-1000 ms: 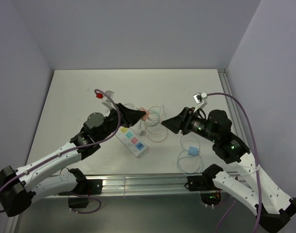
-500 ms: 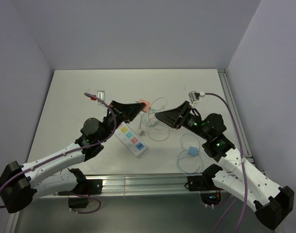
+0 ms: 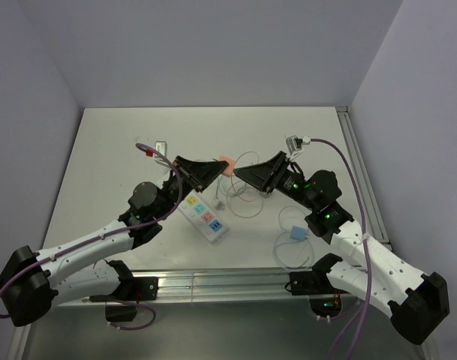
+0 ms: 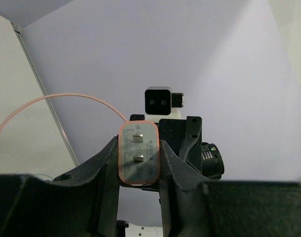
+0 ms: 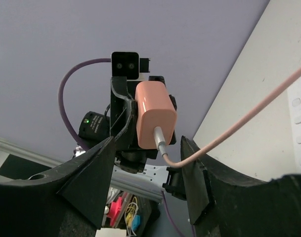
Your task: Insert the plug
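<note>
The plug is a pink-rimmed charger block with two metal prongs facing my left wrist camera. My left gripper is shut on its sides and holds it in the air over the table. In the top view the plug hangs between the two arms, with my left gripper on its left and my right gripper just to its right. In the right wrist view the plug's pink back and its pink cable sit between my right gripper's open fingers, with a gap on each side.
A white power strip with coloured sockets lies on the table below the left gripper. Loose thin cables coil beside it. A blue plug with a looped cable rests near the front right. A metal rail borders the near edge.
The left gripper lifted the plug and turned it toward the right arm. The right arm swung left and up to the plug; its jaws stayed open and are only starting to close.
</note>
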Controlling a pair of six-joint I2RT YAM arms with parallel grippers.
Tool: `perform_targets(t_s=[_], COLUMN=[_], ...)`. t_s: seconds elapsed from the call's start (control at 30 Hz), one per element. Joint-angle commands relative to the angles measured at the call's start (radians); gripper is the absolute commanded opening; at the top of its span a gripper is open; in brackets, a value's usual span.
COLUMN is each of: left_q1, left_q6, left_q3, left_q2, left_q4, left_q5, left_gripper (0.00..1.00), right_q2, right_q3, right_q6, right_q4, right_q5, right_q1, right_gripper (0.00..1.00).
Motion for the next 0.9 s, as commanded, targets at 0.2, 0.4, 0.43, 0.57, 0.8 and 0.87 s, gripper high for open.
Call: perform_targets(t_s=[0.2,0.4,0.43,0.57,0.8,0.87], left_q1=[-0.012,-0.015,-0.015,-0.015,-0.015,-0.015], left_q6=[-0.033,-0.035,-0.035,-0.04,-0.041,-0.041], left_q3=[0.034,0.024,0.023,0.023,0.02,0.018], left_q2=[0.001,0.003,0.005,0.011,0.015,0.012], left_q4=[0.038,0.044,0.044,0.05,0.053,0.044], left_q5=[0.036,0.036,0.038,0.045,0.059,0.062], left_gripper=[0.0,0.0,0.0,0.0,0.0,0.0], right_q2=[0.035,0.058,0.063,0.078,0.101,0.104], right_q3=[0.047,0.07,0.071,0.079,0.105,0.114], right_q6=[-0.053,-0.077,-0.077,-0.083,-0.112,-0.129], right_q4=[0.056,0.046,0.047,0.061,0.036,0.027], right_q5=[0.016,0.021,0.019,0.012,0.003,-0.001], right_q1=[0.015,0.018,0.021,0.024,0.029,0.029], right_gripper=[0.61,0.57,0.56,0.55,0.46,0.35])
